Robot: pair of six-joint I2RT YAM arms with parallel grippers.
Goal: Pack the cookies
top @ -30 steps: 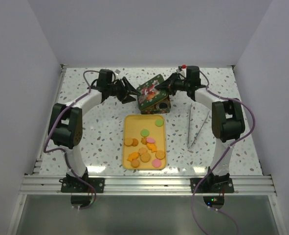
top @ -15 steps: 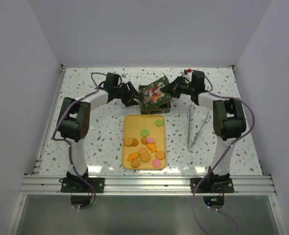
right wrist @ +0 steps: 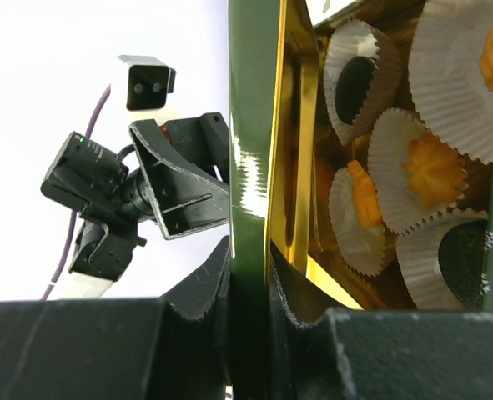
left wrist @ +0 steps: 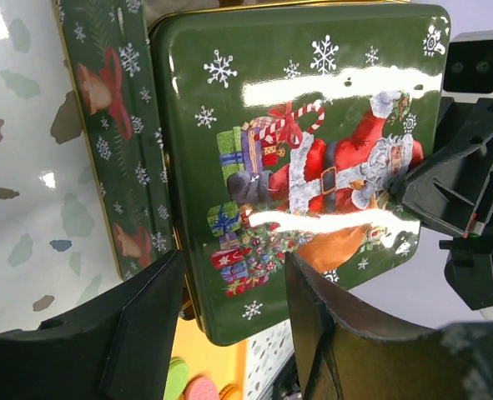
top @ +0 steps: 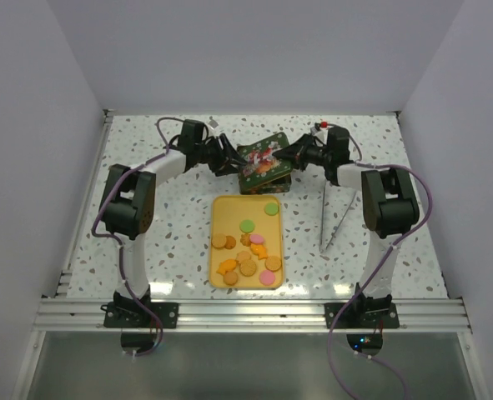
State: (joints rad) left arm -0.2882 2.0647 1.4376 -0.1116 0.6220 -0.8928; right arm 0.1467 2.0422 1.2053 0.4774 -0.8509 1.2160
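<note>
White walls enclose a speckled tabletop (top: 171, 225). Noted at centre: a yellow tray (top: 223, 210) carrying loose cookies (top: 248, 250) in orange, tan, pink and green, most grouped in its near half and one green piece alone at the far right corner. Beyond the tray stands a green Christmas tin (top: 269, 182); its Santa lid (top: 261, 158) is tilted above it, not seated. Right jaws are clenched on the lid's right edge, the rim pinched between both fingers (right wrist: 204, 292). Left jaws stand released, one finger (left wrist: 138, 333) on either side of the lid's near corner; contact with the lid cannot be confirmed. The right wrist view shows the tin's inside: white paper cups (right wrist: 446, 92), several already filled with orange (right wrist: 434, 167) and black cookies. Metal tongs (top: 329, 218) lie on the tabletop right of the tray, apart from it. Both arms reach inward to the tin from opposite sides.
</note>
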